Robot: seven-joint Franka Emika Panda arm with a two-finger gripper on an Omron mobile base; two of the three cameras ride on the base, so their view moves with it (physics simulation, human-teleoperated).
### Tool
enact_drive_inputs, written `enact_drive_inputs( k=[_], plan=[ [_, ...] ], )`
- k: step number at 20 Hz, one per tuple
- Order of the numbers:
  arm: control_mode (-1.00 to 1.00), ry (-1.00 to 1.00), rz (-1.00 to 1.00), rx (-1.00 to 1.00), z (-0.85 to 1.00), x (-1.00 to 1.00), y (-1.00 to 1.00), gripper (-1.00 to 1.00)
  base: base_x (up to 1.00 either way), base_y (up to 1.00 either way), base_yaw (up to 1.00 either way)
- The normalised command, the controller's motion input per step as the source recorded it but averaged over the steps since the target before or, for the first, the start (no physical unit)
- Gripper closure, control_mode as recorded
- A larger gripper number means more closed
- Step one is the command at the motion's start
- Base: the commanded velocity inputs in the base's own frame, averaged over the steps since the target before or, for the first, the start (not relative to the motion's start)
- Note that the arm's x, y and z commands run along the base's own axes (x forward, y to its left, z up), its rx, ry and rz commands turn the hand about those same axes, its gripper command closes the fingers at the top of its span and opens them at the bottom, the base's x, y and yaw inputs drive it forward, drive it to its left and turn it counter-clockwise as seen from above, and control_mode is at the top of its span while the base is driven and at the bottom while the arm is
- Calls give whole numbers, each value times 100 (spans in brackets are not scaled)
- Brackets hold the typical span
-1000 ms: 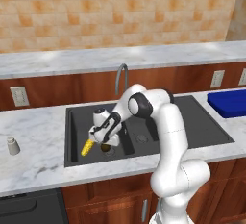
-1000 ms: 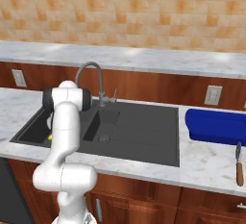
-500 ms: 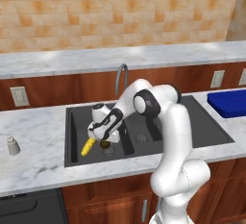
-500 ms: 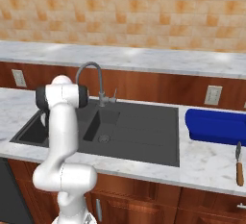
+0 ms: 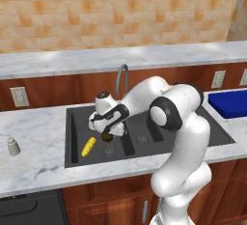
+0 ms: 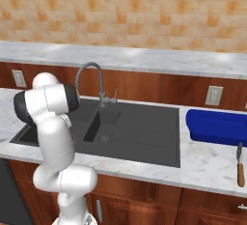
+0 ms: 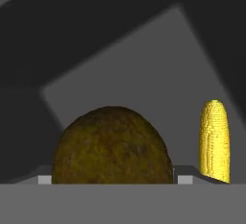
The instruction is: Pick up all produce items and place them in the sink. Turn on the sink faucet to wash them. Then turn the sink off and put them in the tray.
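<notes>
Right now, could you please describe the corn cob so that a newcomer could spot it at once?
Find the large dark grey double-basin sink set in the marble counter. In its left basin, beside the round olive-brown fruit, lies the small yellow corn cob. It is the only long, bright yellow thing there.

Rendered home kitchen: marble worktop (image 5: 34, 163), dark double sink (image 6: 140, 137) with gooseneck faucet (image 6: 91, 81), tan tile backsplash (image 5: 120, 11), wood cabinets (image 6: 144, 207), wall outlets (image 6: 212, 95).

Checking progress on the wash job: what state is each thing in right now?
gripper: jaws wide around the brown fruit
brown fruit: between the fingers, in the sink
corn cob: lying in the sink
sink: holds both produce items
faucet: no water visible
tray: nothing in it
</notes>
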Motion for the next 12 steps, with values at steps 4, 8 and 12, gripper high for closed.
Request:
enact_drive_inputs(
  k=[4,8,12],
  plan=[
    [-100,-13,7,0,100,-9,-18,100,0,0,0],
    [-100,-14,7,0,100,-48,-40,100,0,0,0],
    [-100,-14,7,0,95,-56,-88,100,0,0,0]
  ],
)
